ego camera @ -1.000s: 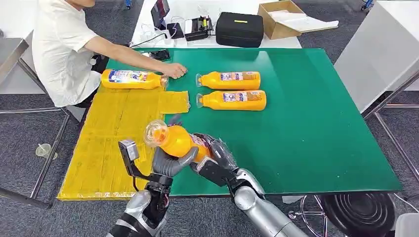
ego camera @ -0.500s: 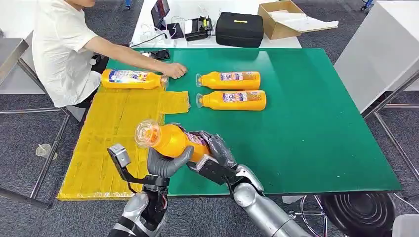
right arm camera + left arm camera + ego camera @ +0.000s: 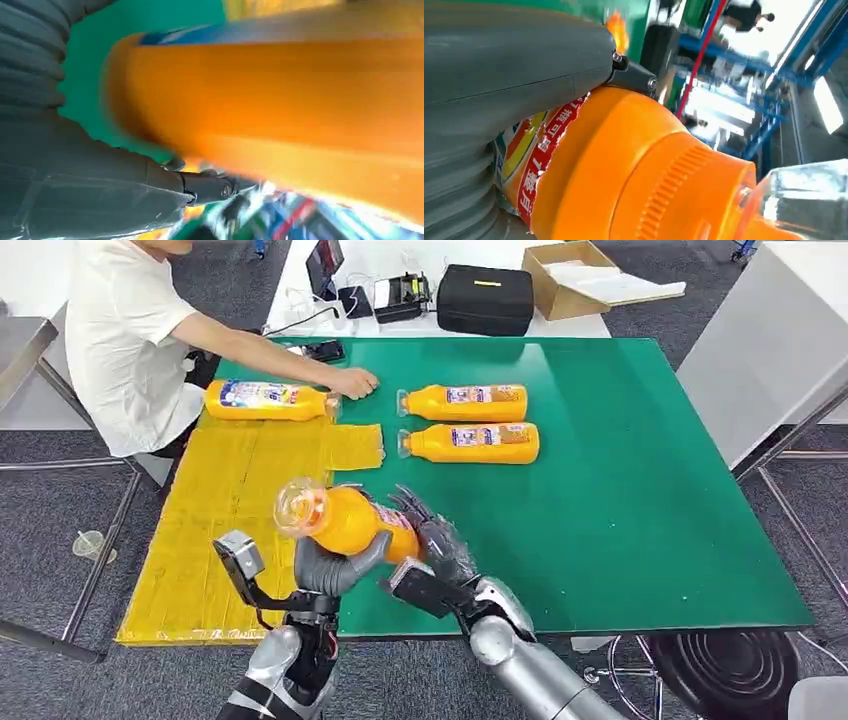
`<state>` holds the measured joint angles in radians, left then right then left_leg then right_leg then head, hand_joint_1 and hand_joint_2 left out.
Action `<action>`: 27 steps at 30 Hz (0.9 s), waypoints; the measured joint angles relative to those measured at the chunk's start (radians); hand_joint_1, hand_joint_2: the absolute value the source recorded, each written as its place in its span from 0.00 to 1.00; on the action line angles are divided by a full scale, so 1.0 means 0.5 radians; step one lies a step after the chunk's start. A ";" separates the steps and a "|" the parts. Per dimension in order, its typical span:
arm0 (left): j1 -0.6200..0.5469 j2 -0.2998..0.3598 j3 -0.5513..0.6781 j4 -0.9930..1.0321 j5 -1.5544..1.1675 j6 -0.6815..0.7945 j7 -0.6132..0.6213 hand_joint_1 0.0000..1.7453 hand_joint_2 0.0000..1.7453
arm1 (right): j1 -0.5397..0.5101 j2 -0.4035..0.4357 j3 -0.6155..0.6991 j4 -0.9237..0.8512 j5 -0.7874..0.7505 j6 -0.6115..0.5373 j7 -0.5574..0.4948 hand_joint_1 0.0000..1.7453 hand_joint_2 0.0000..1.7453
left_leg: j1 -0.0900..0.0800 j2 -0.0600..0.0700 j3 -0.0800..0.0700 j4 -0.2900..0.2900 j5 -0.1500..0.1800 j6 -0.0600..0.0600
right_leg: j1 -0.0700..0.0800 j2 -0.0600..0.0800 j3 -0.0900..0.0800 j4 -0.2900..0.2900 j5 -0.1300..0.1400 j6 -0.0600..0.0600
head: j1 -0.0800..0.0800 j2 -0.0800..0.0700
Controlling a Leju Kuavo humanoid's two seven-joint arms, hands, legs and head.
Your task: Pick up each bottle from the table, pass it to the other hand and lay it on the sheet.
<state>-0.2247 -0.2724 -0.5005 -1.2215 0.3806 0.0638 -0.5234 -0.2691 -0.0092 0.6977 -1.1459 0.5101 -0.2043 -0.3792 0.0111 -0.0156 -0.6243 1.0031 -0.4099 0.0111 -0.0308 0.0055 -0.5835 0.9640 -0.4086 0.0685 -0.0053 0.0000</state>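
An orange bottle with a clear cap hangs tilted over the right edge of the yellow sheet. My left hand grips it from below, near the neck; in the left wrist view the thumb lies across the bottle. My right hand is at the bottle's base with its fingers spread apart. In the blurred right wrist view the bottle is close over that hand. Two more orange bottles lie side by side on the green table.
Another bottle lies at the sheet's far end, with a seated person's hand resting by its cap. A black case, a cardboard box and electronics stand on the white table behind. A black stool is at the near right.
The bottle has shifted left toward the sheet in my left hand. My right hand's fingers, wrapped around the base before, have spread apart.
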 measured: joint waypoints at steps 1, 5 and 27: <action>0.003 0.003 0.003 -0.012 -0.028 0.043 -0.005 1.00 1.00 | 0.025 -0.005 -0.021 0.005 0.035 -0.114 0.002 0.00 1.00 | 0.000 0.000 -0.001 0.000 0.000 0.000 | 0.000 -0.001 0.000 0.000 0.000 0.000 | 0.000 0.000; 0.016 0.021 0.020 -0.059 -0.062 0.094 -0.011 1.00 1.00 | 0.098 -0.037 -0.143 0.027 0.063 -0.284 -0.026 0.00 1.00 | 0.000 0.000 -0.002 0.000 0.000 0.000 | 0.000 0.000 -0.001 0.000 0.000 0.000 | 0.000 0.000; 0.006 0.186 0.102 0.029 -1.922 1.250 0.186 1.00 1.00 | 0.514 0.055 -1.277 -0.295 0.000 -0.821 -0.603 0.00 0.00 | 0.000 -0.008 -0.005 0.000 -0.001 0.000 | 0.001 -0.009 -0.002 0.000 -0.001 0.000 | -0.001 0.000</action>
<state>-0.2219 -0.1793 -0.4495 -1.2072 -0.5805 0.6886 -0.4303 -0.0123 0.0184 0.0594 -1.2936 0.5100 -0.6146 -0.6806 0.0109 -0.0198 -0.6269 1.0029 -0.4102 0.0112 -0.0305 0.0010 -0.5846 0.9638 -0.4090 0.0686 -0.0057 0.0000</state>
